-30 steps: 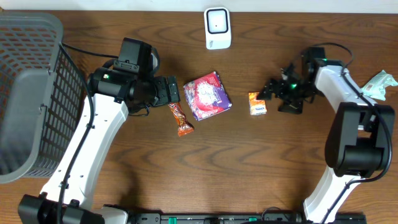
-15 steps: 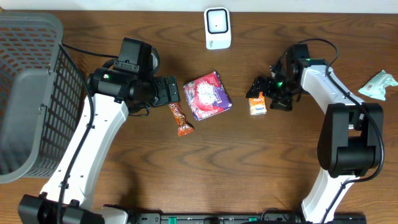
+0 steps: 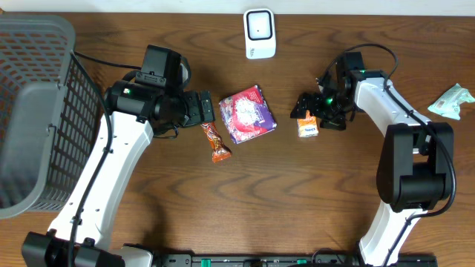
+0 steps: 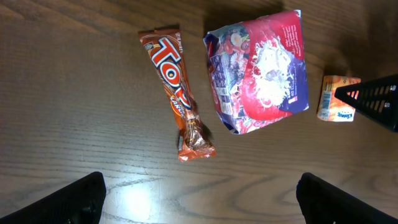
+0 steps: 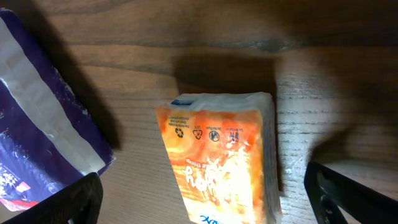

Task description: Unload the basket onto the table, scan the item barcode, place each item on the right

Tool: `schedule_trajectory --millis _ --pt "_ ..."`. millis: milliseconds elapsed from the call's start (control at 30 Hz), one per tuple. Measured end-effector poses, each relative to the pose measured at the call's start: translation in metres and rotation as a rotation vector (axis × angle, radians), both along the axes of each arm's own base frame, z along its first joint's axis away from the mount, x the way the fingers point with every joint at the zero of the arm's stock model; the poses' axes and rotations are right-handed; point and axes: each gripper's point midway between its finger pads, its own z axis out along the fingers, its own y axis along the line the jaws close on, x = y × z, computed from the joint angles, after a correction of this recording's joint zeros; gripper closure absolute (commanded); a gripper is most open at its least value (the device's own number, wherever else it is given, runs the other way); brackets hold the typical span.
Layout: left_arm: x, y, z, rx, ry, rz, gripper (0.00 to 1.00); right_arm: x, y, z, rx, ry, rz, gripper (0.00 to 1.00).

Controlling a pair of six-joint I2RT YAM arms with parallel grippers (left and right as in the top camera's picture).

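- Since a moment ago only the right arm has moved. Its right end effector (image 3: 310, 111) has slid toward 9 o'clock in the overhead view and now hangs over the top end of the orange packet (image 3: 307, 127). Nothing else has shifted.
- Its jaws are wide apart and hold nothing. In the right wrist view one finger shows on each side of the packet, and neither touches it.
- The orange packet lies flat on the table (image 3: 334, 193). The red and purple bag (image 3: 247, 113) is near it, at its 9 o'clock.
- The packet's long side runs about 12 o'clock to 6 o'clock. The fingers sit across its short side, which looks like a good way to pinch it.
- The left end effector (image 3: 199, 108) is wide open and empty too. It hangs by the candy bar (image 3: 215, 142), well apart from the packet, with the bag in between. So the right arm is the nearer one.
- The scanner (image 3: 260, 33) stands at about 11 o'clock from the packet. I think the next move is to go down, close on the packet and carry it that way. I cannot see a barcode yet.
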Motion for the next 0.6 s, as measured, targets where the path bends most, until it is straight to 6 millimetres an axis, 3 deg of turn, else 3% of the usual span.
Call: schedule_trajectory --millis 267,600 --pt "0.0 0.0 0.0 0.0 0.0 0.0 0.02 0.002 -0.001 0.0 -0.002 -0.019 0.019 0.44" --pt "0.0 0.0 0.0 0.0 0.0 0.0 0.02 0.006 -0.02 0.001 0.022 -0.021 -0.022 0.5"
